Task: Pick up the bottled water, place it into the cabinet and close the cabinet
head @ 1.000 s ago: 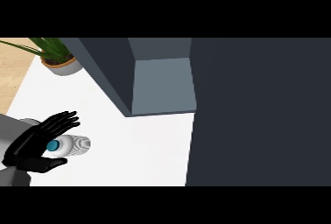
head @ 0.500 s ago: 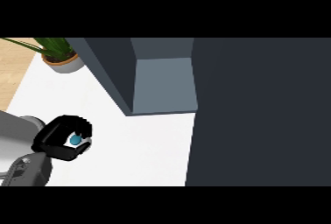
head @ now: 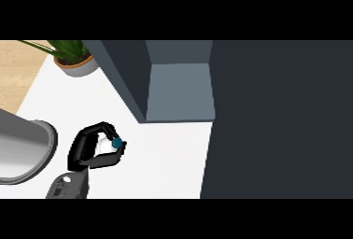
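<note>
The bottled water shows only as a white patch with a teal cap inside my left hand, whose fingers and thumb curl round it. Hand and bottle are over the white counter at the lower left, with the grey forearm entering from the bottom edge. The dark cabinet stands up and to the right, and its open compartment shows a grey-blue inside. A wide dark cabinet panel fills the right side. My right hand is out of view.
A potted green plant stands at the counter's far left corner. A large grey cylinder crowds the left edge beside the hand. Wooden floor lies beyond the counter's left edge.
My left hand was open beside the bottle; it has since curled round it and moved rightwards, nearer the cabinet's open compartment. The grey cylinder at the left has grown larger.
</note>
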Robot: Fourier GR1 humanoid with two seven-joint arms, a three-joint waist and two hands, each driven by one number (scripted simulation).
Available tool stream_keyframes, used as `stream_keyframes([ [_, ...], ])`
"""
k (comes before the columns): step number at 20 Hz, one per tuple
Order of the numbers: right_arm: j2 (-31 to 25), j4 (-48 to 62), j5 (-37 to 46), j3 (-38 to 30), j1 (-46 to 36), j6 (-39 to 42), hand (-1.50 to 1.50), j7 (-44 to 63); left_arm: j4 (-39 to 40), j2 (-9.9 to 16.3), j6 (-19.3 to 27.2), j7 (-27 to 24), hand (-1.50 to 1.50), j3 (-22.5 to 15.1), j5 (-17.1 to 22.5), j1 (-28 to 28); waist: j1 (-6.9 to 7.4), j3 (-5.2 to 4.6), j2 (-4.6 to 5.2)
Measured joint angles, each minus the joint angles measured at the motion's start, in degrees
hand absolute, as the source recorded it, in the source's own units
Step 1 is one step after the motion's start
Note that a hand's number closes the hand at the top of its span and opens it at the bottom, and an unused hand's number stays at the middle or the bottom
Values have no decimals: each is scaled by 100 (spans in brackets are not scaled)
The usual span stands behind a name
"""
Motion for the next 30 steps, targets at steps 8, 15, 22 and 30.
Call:
stream_keyframes([
  [8,-79,-25,74,265,137,-180,-150,-30,-92,-194,1279,-76,150,-1203,1162,-113,21,-5,2],
  [15,-177,-38,94,242,223,-270,-150,-153,-724,-327,2003,650,150,-2264,2159,-359,48,-23,15],
  [22,-282,-54,84,199,405,-281,-150,-300,-1081,-352,3056,1222,150,-3083,2729,-896,44,-26,25],
  [30,-399,-60,71,230,632,-243,-150,-566,-559,-357,4013,1629,150,-3485,2990,-1962,13,-26,34],
])
